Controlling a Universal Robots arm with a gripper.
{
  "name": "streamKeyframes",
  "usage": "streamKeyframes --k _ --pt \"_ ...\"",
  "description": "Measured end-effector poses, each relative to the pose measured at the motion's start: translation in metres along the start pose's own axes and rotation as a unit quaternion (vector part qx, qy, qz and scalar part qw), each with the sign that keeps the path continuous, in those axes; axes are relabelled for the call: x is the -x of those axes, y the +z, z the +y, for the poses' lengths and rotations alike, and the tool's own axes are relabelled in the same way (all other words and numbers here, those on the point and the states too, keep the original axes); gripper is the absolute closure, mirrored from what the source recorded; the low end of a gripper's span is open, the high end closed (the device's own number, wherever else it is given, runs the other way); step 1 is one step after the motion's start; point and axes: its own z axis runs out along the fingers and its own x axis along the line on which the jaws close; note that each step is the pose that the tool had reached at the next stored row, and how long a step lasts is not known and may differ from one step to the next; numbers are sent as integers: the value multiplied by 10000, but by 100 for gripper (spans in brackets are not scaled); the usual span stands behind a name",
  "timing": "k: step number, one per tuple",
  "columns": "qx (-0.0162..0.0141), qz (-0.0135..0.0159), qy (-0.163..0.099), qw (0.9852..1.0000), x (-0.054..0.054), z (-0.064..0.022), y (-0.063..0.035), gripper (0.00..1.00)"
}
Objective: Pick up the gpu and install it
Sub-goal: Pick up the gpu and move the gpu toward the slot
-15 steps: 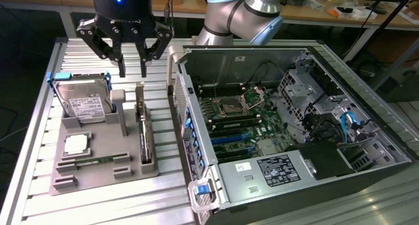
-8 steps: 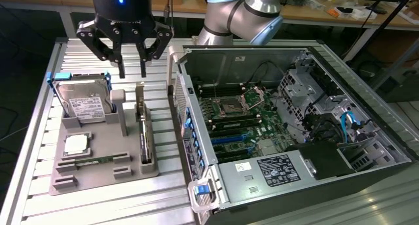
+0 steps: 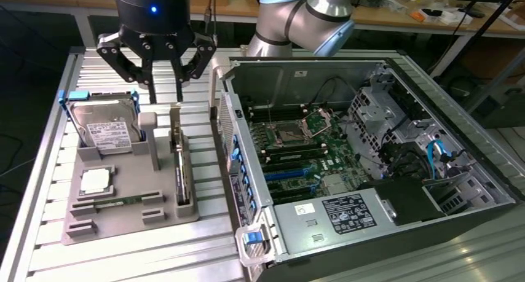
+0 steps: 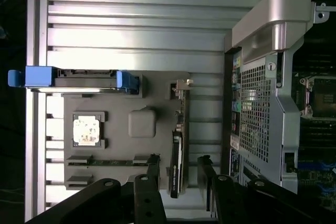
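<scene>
The gpu (image 3: 179,174) is a thin dark card with a silvery bracket at its far end. It stands on edge in a slot along the grey holder (image 3: 123,223), on the side nearest the computer case. My gripper (image 3: 166,97) hangs open above the far end of the card, touching nothing. In the wrist view the gpu (image 4: 177,153) runs as a narrow dark strip, and my gripper (image 4: 178,159) has one dark finger on either side of its line. The open computer case (image 3: 246,190) shows its motherboard (image 3: 299,150) with blue expansion slots (image 3: 287,171).
On the holder also sit a silver hard drive (image 3: 102,131) in a blue frame, a square processor chip (image 3: 96,180) and a slim green memory stick (image 3: 123,201). The case wall stands close beside the gpu. The slatted metal table (image 3: 49,245) carries everything.
</scene>
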Motion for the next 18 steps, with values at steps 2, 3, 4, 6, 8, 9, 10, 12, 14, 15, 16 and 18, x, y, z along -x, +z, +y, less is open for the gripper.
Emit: streamKeyframes --k 2,3,4,6,8,9,10,12,14,15,16,18 --pt "0 14 1 10000 -1 -15 26 58" --pt "0 17 1 10000 -2 -24 44 58" --pt "0 19 1 10000 -3 -32 61 58" --pt "0 21 1 10000 -3 -49 97 58" --pt "1 21 1 10000 -5 -70 137 58" --pt "0 22 2 10000 -5 -80 154 58" --pt "0 22 2 10000 -6 -89 171 58" --pt "1 22 2 10000 -7 -109 208 58" --pt "1 21 1 10000 -8 -128 243 58" --pt "1 21 1 10000 -8 -136 260 58" --pt "1 21 1 10000 -9 -146 279 58" --pt "1 21 2 10000 -10 -161 313 58"
